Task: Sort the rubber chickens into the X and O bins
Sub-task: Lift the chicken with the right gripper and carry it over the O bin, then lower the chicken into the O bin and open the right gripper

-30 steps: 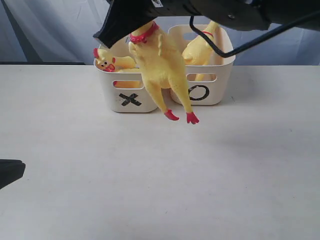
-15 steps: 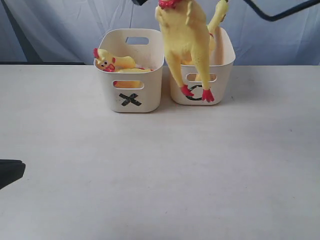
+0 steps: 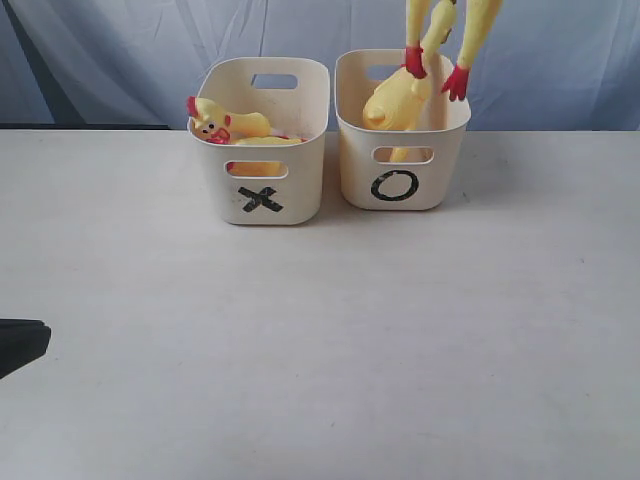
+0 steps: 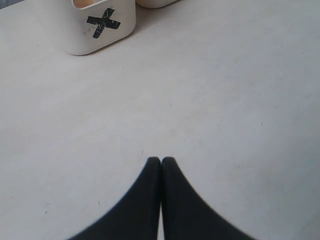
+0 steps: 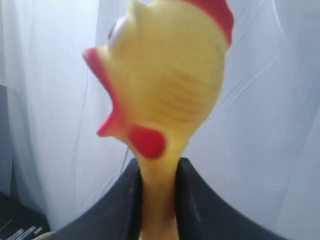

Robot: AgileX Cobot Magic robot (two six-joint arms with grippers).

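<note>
Our left gripper (image 4: 160, 161) hangs pressed together and empty over the table (image 4: 225, 100), apart from the X bin (image 3: 300, 190), where a chicken head (image 3: 215, 125) shows at the rim. Above the O bin (image 3: 440, 175), which holds one chicken (image 3: 395, 105), our right gripper (image 5: 157, 195) pinches the long chicken (image 5: 170, 100) by its thin neck, its red feet hanging about at the rim. We judge it light, soft and floppy, so the neck just under the head is a sound hold, though the loose legs may swing wide.
</note>
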